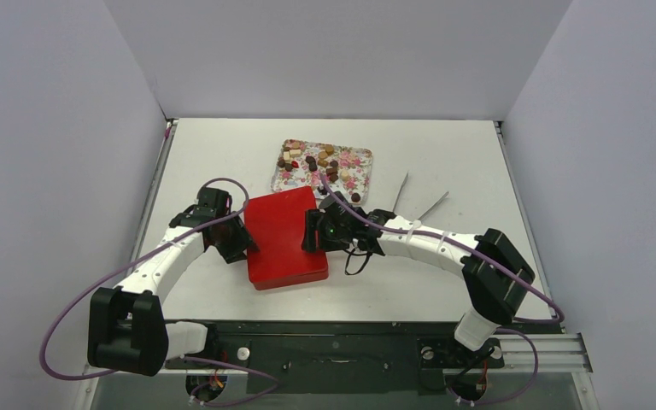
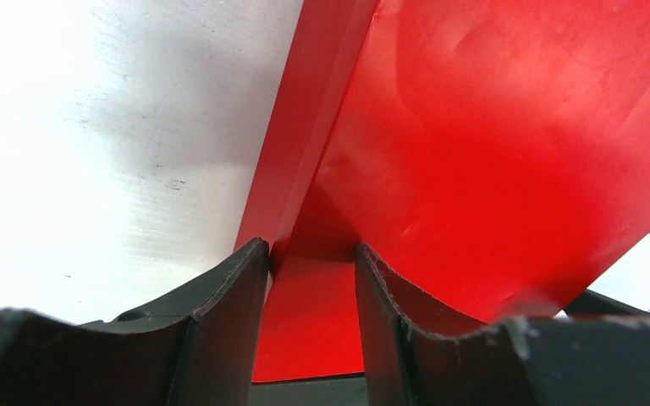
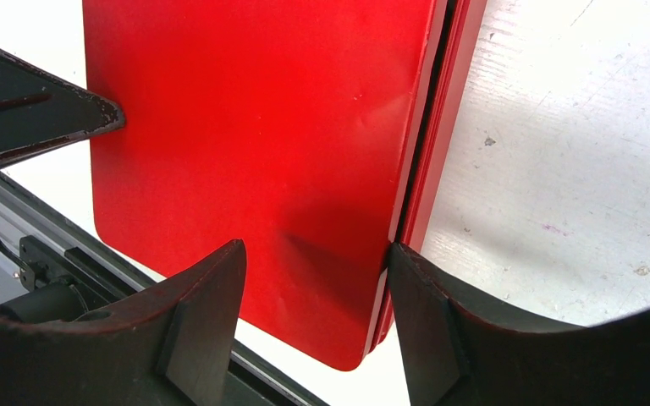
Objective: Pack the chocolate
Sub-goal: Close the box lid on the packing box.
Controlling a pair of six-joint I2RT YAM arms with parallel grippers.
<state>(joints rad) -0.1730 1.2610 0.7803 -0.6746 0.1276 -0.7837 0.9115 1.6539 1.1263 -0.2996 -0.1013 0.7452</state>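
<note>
The chocolate point(image 1: 320, 162), several tiny brown, cream and reddish pieces, lies on a flower-print tray point(image 1: 360, 156) at the back. A closed red box point(image 1: 284, 239) lies in front of it. My left gripper point(image 1: 241, 243) is at the box's left edge. In the left wrist view its fingers point(image 2: 306, 249) close round the red edge point(image 2: 491, 144). My right gripper point(image 1: 312, 229) is at the box's right edge and holds nothing. In the right wrist view it point(image 3: 315, 254) is open, with one finger over the lid point(image 3: 254, 127) and the other against the side seam.
Two thin metal tweezers point(image 1: 401, 192) lie on the table to the right of the tray. One dark piece point(image 1: 355, 197) lies on the tray's near corner. The black base rail point(image 1: 333, 342) runs along the table's near edge.
</note>
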